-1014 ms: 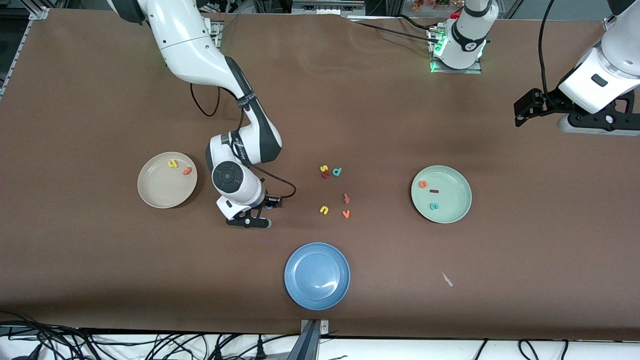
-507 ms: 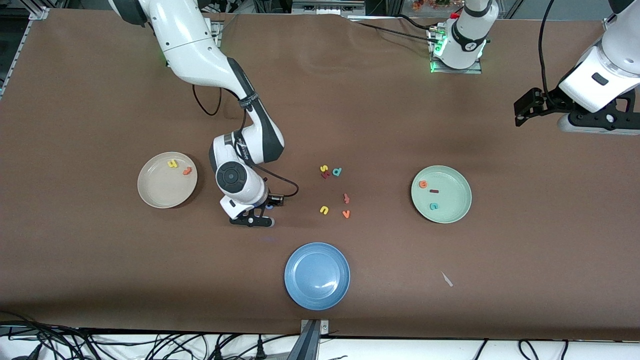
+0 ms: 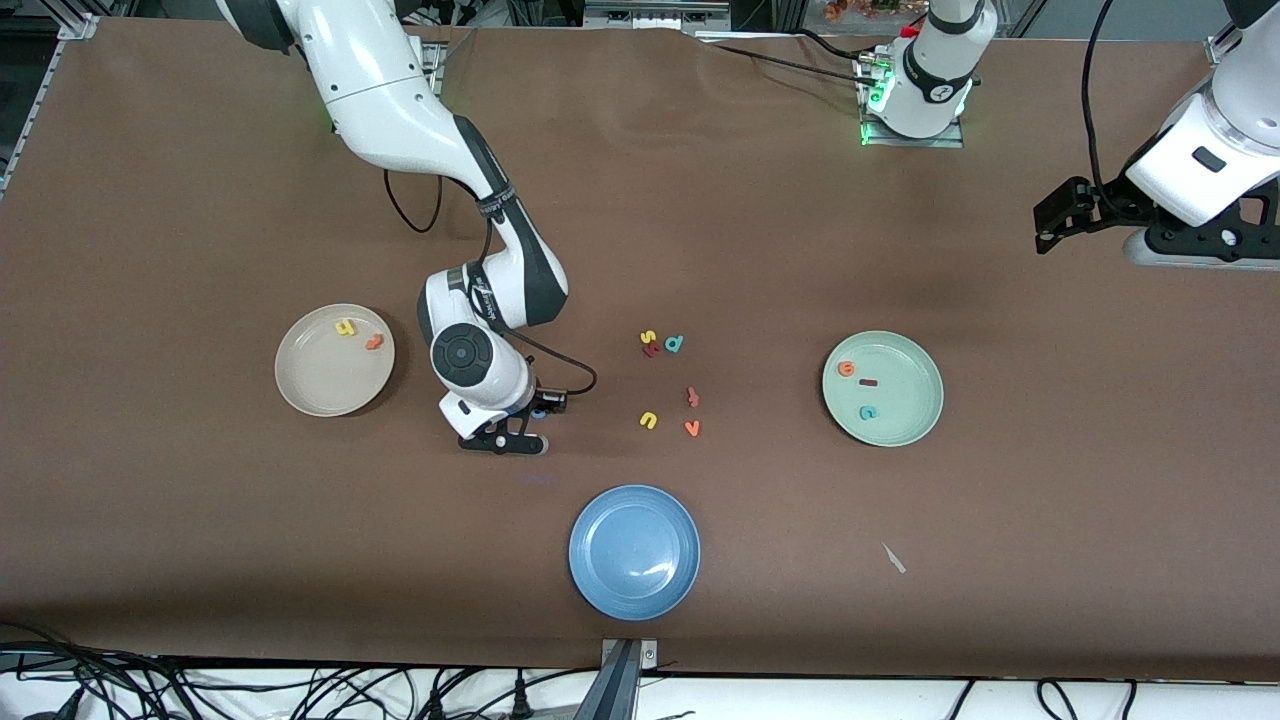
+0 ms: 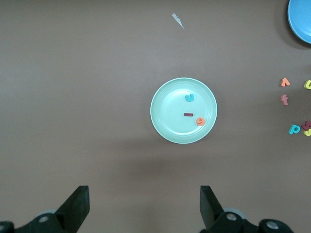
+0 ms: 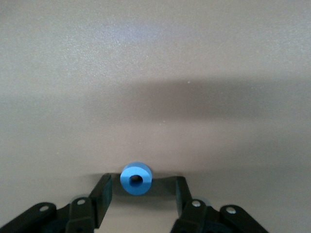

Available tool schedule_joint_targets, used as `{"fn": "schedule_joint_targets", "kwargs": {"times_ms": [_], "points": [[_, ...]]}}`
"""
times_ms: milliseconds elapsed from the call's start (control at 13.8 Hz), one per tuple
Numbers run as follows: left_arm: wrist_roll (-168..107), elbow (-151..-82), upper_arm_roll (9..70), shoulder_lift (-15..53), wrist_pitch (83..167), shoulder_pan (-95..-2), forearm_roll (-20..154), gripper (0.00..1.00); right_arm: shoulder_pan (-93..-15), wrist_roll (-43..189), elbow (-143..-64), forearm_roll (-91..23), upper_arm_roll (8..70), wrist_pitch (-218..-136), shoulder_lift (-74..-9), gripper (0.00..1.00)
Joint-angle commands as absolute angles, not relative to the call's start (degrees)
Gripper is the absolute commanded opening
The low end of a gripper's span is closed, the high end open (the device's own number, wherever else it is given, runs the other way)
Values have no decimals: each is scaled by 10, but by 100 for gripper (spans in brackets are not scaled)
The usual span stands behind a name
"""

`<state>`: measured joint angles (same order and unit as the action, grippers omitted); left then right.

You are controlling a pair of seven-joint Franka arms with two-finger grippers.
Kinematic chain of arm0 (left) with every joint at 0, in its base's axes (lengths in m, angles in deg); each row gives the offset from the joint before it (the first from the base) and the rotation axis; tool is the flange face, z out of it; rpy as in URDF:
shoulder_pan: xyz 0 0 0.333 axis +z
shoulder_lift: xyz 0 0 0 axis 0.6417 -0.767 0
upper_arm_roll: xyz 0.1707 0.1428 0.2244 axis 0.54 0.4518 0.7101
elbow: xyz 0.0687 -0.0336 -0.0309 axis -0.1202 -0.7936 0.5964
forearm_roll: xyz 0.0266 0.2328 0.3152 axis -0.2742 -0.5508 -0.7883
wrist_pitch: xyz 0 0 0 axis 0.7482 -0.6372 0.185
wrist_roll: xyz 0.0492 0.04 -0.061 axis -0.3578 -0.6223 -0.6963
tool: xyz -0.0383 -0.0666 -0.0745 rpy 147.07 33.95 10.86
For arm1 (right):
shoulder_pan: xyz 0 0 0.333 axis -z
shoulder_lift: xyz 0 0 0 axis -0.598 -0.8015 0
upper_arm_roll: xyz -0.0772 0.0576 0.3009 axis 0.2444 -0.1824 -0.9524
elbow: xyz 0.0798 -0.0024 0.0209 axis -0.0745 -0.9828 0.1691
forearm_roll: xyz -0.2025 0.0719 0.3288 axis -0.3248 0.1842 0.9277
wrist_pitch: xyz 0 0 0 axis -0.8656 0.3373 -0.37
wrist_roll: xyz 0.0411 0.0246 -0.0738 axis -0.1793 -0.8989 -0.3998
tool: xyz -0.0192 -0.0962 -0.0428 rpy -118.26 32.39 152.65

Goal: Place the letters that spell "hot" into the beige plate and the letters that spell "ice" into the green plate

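Observation:
My right gripper point(image 5: 142, 178) is low over the table between the beige plate point(image 3: 320, 388) and the loose letters, open, with the blue o point(image 5: 136, 178) lying on the table between its fingertips and a gap on at least one side. In the front view the right gripper point(image 3: 503, 444) hides most of the o. A yellow h point(image 3: 345, 327) and an orange t point(image 3: 375, 342) lie in the beige plate. The green plate point(image 3: 908, 395) holds an orange e point(image 3: 847, 368), a dark red i point(image 3: 869, 382) and a teal c point(image 3: 868, 411). My left gripper point(image 4: 144, 190) waits open, high at its own end of the table.
Loose letters lie mid-table: a yellow s point(image 3: 648, 337), a teal d point(image 3: 675, 344), a pinkish-red letter point(image 3: 692, 397), a yellow u point(image 3: 649, 420) and an orange v point(image 3: 692, 428). A blue plate point(image 3: 634, 552) sits nearer the camera. A white scrap point(image 3: 894, 558) lies near the green plate.
The right gripper has shifted slightly toward the loose letters and its fingers have narrowed around the blue o. The left arm has drifted a little.

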<state>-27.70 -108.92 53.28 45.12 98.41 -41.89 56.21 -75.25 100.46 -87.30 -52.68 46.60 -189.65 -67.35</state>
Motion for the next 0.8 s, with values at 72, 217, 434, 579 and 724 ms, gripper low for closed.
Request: {"fn": "schedule_joint_targets", "kwargs": {"times_ms": [72, 217, 434, 579, 724], "points": [[-266, -1075, 534, 446, 980, -419, 553, 100, -746, 994, -851, -513, 462, -1902, -687, 58], [-266, -1075, 534, 446, 980, -419, 553, 100, -746, 994, -848, -513, 462, -1902, -690, 56], [-273, -1075, 533, 446, 980, -423, 553, 100, -746, 994, -846, -513, 462, -1902, -690, 51], [-272, -1075, 533, 446, 980, -424, 553, 100, -746, 994, -846, -513, 462, -1902, -690, 50], [-271, -1075, 533, 446, 980, -423, 553, 100, -747, 994, -846, -513, 462, -1903, -691, 44]]}}
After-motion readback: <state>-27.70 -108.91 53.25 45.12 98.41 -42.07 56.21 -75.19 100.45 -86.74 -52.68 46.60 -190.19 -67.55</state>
